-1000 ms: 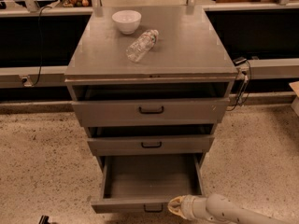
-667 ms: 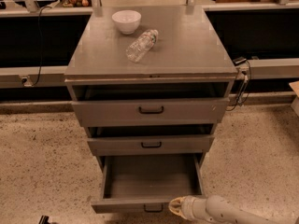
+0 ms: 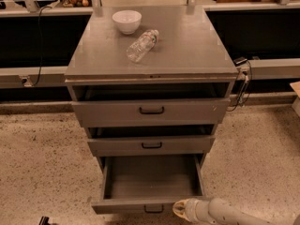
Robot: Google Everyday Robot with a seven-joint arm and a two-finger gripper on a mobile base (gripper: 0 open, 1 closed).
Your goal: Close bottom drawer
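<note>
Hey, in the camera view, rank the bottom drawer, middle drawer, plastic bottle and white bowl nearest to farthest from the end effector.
The end effector is low in frame, right of centre.
1. bottom drawer, open, right beside it.
2. middle drawer, just above.
3. plastic bottle, lying on the cabinet top.
4. white bowl, behind the bottle, farther left.

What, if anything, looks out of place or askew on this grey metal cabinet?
A clear plastic bottle lies on its side on the cabinet top, near the white bowl. The low grey bottom drawer stands pulled far out; the robot's gripper sits at its front right corner.
</note>
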